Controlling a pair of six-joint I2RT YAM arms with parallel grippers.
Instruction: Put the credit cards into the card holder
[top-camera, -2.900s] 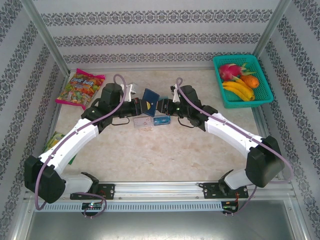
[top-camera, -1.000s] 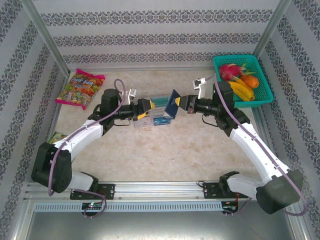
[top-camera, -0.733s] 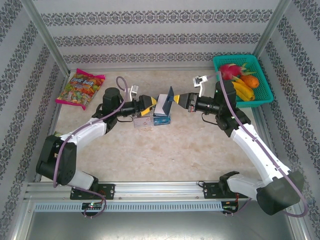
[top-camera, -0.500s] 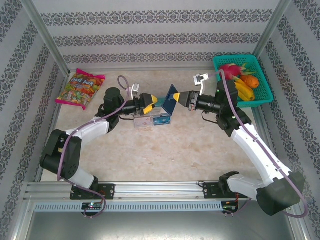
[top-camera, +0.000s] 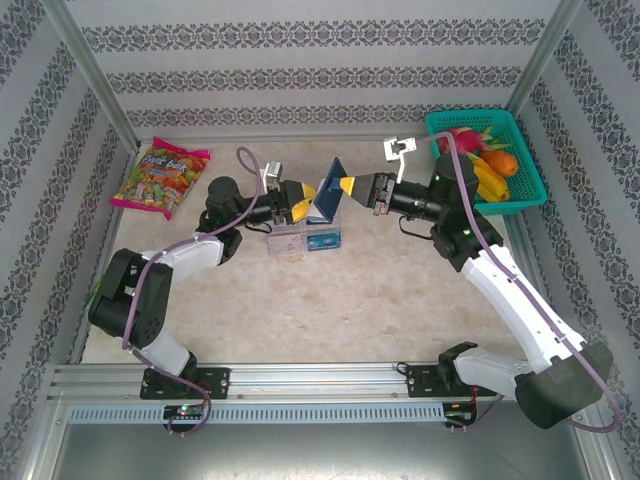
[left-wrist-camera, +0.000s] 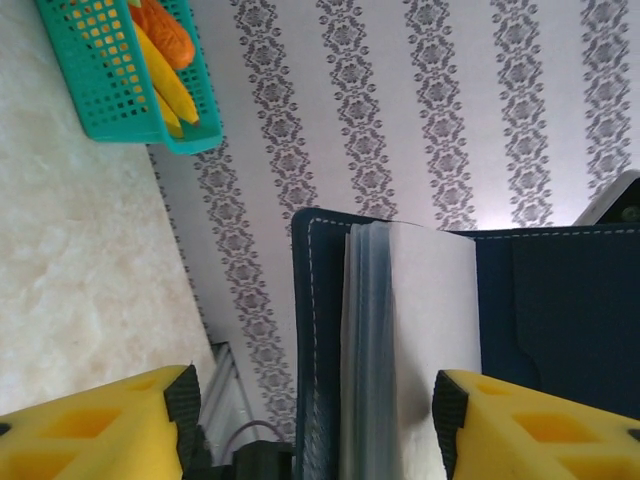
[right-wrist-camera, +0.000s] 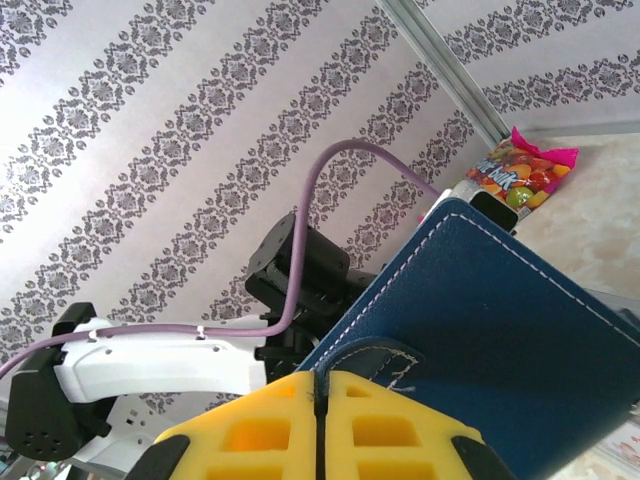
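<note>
The right gripper (top-camera: 347, 186) is clamped flat on the tab edge of the card holder (top-camera: 328, 190), holding it upright in the air just past its fingertips. Facing it, the left gripper (top-camera: 303, 197) has its jaws spread either side of the holder's open pale inside. One finger stands clear of it, so it grasps nothing. I cannot tell whether the white sheet inside is a card already slotted. Below both grippers, credit cards (top-camera: 322, 240) lie at a clear tray (top-camera: 288, 243), so loading looks mostly undone. There is open room beneath and back toward the bases. The fruit basket (top-camera: 510, 203) sits behind the right wrist, apart.
</note>
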